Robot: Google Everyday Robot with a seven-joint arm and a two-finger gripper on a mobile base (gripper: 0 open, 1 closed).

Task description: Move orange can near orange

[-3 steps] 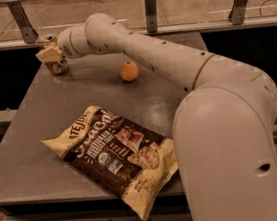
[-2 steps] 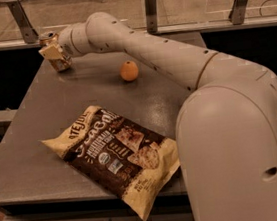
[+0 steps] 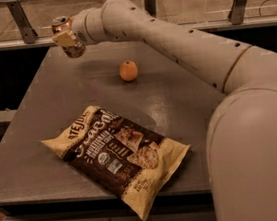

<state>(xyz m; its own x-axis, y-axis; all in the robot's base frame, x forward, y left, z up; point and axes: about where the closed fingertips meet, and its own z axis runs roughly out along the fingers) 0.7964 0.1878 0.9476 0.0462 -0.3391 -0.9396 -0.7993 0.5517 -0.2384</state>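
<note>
The orange can [image 3: 65, 31], orange-brown with a silver top, is held tilted in my gripper [image 3: 68, 38] above the table's far left part. The gripper is shut on the can, and a pale finger [image 3: 65, 38] crosses its side. The can is lifted off the table; its shadow lies below on the surface. The orange [image 3: 128, 70], a small round fruit, sits on the table to the right of the can and nearer to me, well apart from it. My arm reaches in from the right across the far side of the table.
A large yellow-and-brown chip bag [image 3: 119, 155] lies flat at the front middle of the grey table [image 3: 42, 144]. A rail with metal posts [image 3: 19, 19] runs behind the table's far edge. My arm's big elbow fills the lower right.
The can has risen off the table in the gripper and moved a little to the right toward the orange. The orange and the chip bag have not moved.
</note>
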